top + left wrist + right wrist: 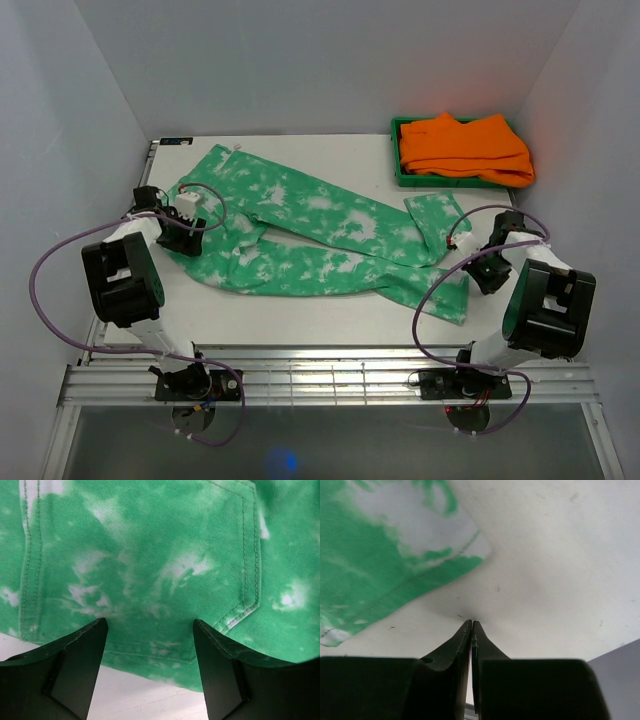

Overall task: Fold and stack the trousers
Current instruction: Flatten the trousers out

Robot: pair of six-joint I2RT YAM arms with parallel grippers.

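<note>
Across the table [300, 305], left of and in front of the green tray [398, 165], the trousers [320, 235] are laid out unfolded. No fold's made yet, so grasping is probably the step. Far from the tray, the left gripper [150, 630] is spread over the waist end. Closer to the tray, the right gripper [471, 624] is pressed together beside a cuff and would need opening.

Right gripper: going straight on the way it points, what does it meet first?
Most likely bare table, just ahead of the right gripper, whose fingers are shut. The hem corner of the trousers sits up and left of that line in the wrist view, so it probably misses the cloth.
</note>
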